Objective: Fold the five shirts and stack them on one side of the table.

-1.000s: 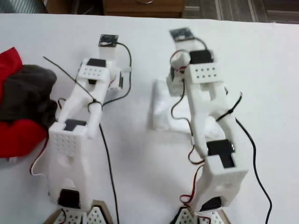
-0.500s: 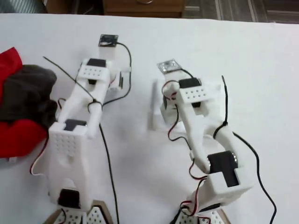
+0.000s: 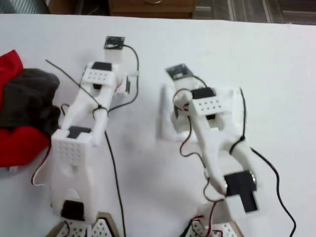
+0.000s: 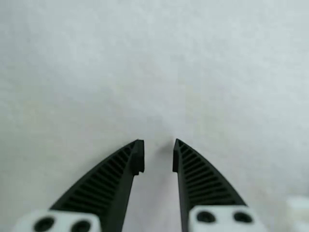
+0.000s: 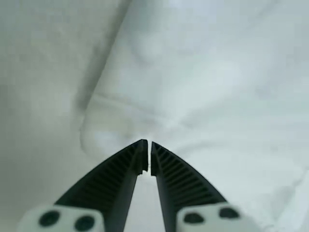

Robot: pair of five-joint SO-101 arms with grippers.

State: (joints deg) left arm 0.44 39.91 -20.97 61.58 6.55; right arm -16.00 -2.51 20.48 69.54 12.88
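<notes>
While clothes (image 3: pixel 24 113) lie heaped on the desk (image 3: pixel 256 49), the left end effector (image 4: pixel 158 155) is open; the right end effector (image 5: pixel 148 157) pinches a shirt (image 5: pixel 207 77)

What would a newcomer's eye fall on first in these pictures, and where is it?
The red shirt with a dark grey shirt heaped on it stands out at the left edge of the white table in the high view. Next come the two white arms: the right gripper is at a white shirt that nearly blends into the table, and the left gripper hangs open over bare tabletop.
</notes>
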